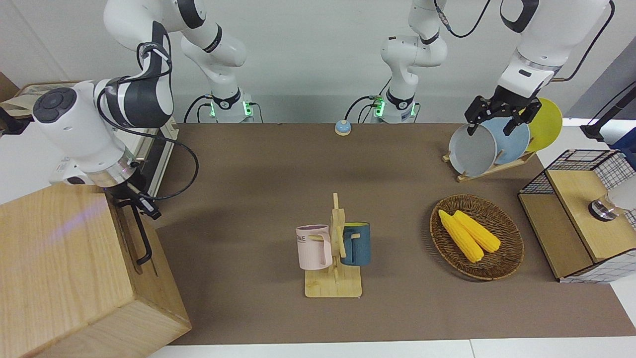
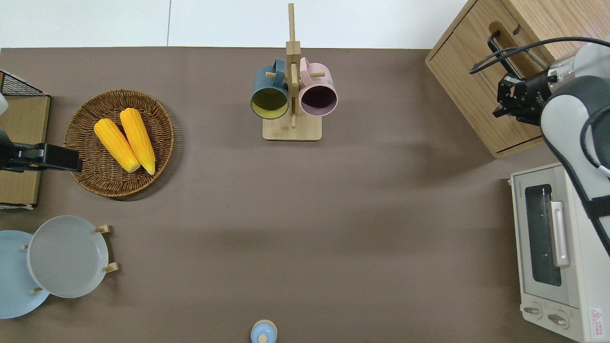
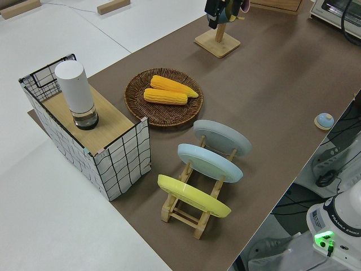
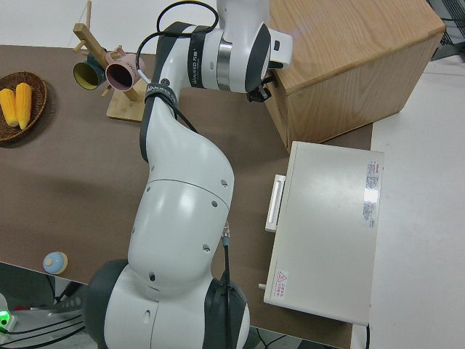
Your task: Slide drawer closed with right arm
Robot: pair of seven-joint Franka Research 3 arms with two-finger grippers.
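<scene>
Brown mat (image 1: 278, 199) on white table (image 1: 546, 348), plain white wall (image 1: 318, 59).

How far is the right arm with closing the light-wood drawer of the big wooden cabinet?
Nearly done, it seems. The light-wood drawer with the black bar handle looks flush with the front of the pale wooden box cabinet, with no gap showing. In hand: the right gripper is against the drawer front, beside the handle. Left: drawing the arm away. The left arm is parked.
</scene>
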